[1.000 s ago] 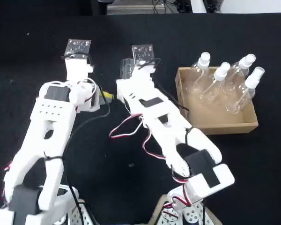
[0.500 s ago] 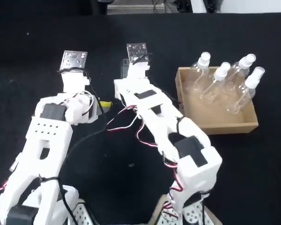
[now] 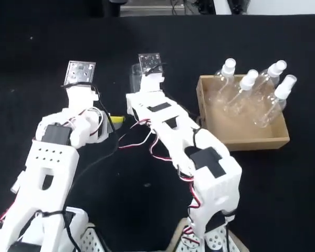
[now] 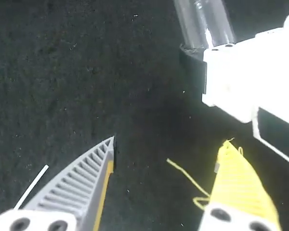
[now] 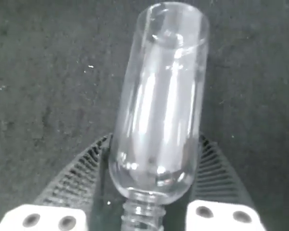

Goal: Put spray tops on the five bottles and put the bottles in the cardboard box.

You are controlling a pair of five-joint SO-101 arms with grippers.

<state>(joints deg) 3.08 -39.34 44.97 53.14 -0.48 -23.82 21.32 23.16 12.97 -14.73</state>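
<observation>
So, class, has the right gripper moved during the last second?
Yes. In the high view the right gripper, closing on the bottle, has shifted slightly away from the cardboard box.

Shining bright and even from overhead onto the black table [image 3: 283, 184], leaving hardly any shadow in the high view. Washing out the white left arm [image 3: 52, 152] and right arm [image 3: 168, 123], flattening their surfaces. Glinting in long pale streaks down the clear bottle [image 5: 159, 96] in the right wrist view. Sparkling faintly on the bottles [image 3: 241, 97] in the cardboard box [image 3: 247, 137]. Picking out pale specks of lint on the table in both wrist views. Dropping a soft dark shadow beside the right arm in the left wrist view.
</observation>
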